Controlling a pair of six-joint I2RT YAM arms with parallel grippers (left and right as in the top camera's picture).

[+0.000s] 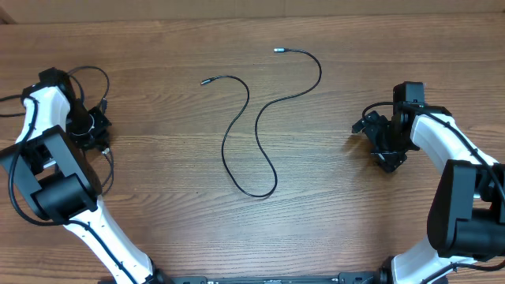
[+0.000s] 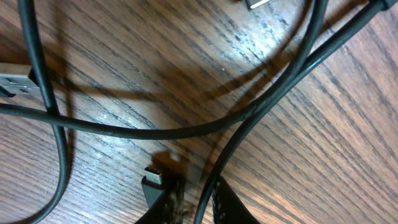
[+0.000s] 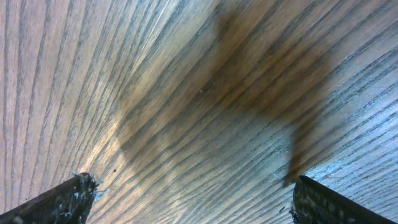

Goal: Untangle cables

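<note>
One black cable [image 1: 237,118] lies loose in an S-curve mid-table, with plug tips at both far ends. More black cables [image 1: 95,72] loop around my left gripper [image 1: 99,130] at the left edge. In the left wrist view several strands [image 2: 186,130] cross on the wood. My left gripper [image 2: 196,190] has its fingers nearly together, with one strand [image 2: 211,186] running between them. A small silvery plug [image 2: 153,176] lies just beside the left finger. My right gripper [image 1: 384,146] hangs at the right, far from any cable. In its own view the right gripper [image 3: 193,205] is wide open over bare wood.
A flat silvery plug [image 2: 12,84] lies at the left edge of the left wrist view, and another plug tip [image 2: 255,3] shows at the top. The wooden table [image 1: 331,205] carries nothing else.
</note>
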